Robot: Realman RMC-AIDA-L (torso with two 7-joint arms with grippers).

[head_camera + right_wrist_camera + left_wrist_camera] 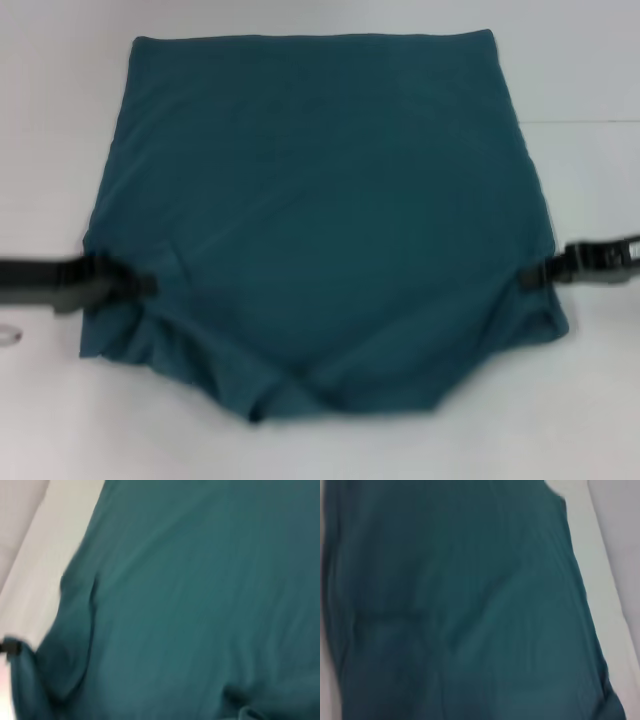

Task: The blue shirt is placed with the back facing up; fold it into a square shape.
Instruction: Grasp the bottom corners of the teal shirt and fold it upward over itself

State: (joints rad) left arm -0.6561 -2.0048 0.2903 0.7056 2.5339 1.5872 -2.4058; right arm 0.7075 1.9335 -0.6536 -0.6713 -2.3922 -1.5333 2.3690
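Dark teal-blue soft fabric fills the middle of the head view: the blue shirt (320,220), a short-sleeved T-shirt lying plain side up on the white table (60,100). No lettering is seen, which agrees with the back facing upward. The far edge at 12 o'clock is straight and flat, while the near edge toward 6 o'clock is rumpled and drawn into a blunt point, with creases running in from both lower sides. The sleeves are not seen spread out, so they are judged to be tucked in or folded under already; the outline is closer to a wide block than to a full shirt.

At about 8 o'clock on the cloth, the left gripper (140,283) is set against the left margin, where the fabric is bunched around its tip. At about 4 o'clock, the right gripper (535,276) is met by the right margin in the same way. The jaws are pinching the cloth, not merely touching it. The matched placement suggests that the near part is to be carried toward the far edge, halving the length.

Only teal cloth and bare table are shown in both wrist views, apart from a small dark gripper tip at the left edge of the right one.
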